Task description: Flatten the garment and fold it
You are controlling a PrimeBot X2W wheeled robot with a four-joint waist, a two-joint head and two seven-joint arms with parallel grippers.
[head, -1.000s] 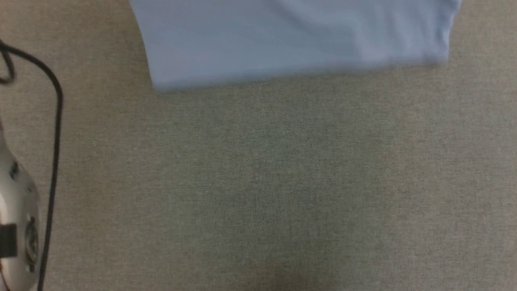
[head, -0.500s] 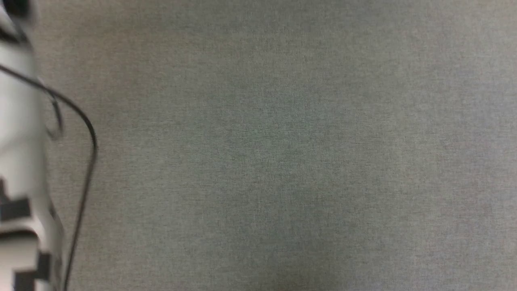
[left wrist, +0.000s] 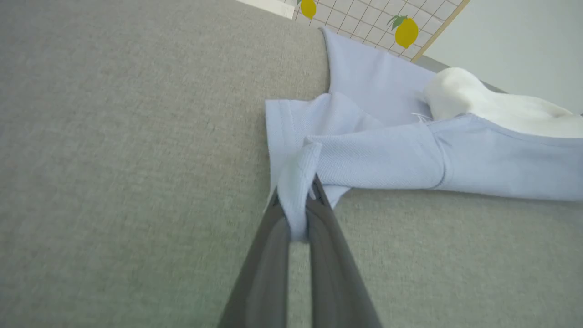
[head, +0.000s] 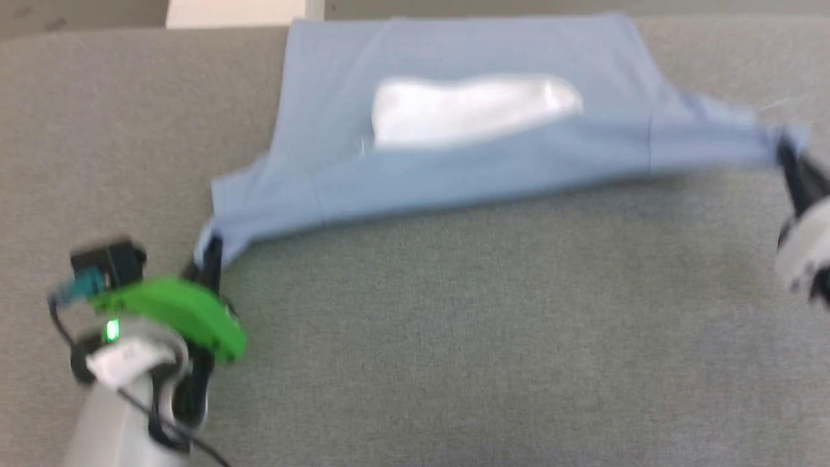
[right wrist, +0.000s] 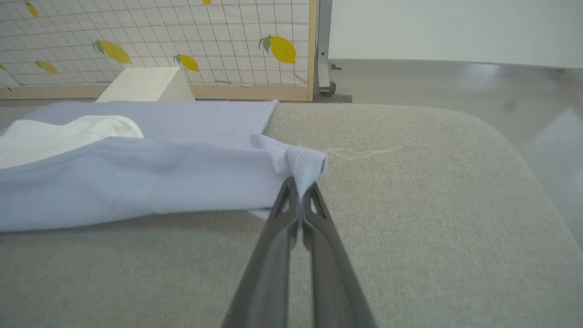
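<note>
Holding the garment by both sleeve ends — left gripper, right gripper clamped on cloth, grey surface beneath.

Garment sits across the bench's far half, left gripper at its left sleeve end, right gripper at the right end.

One garment, one left pincer, one right pincer (two pincers together), one white block, one lemon-patterned screen.
</note>
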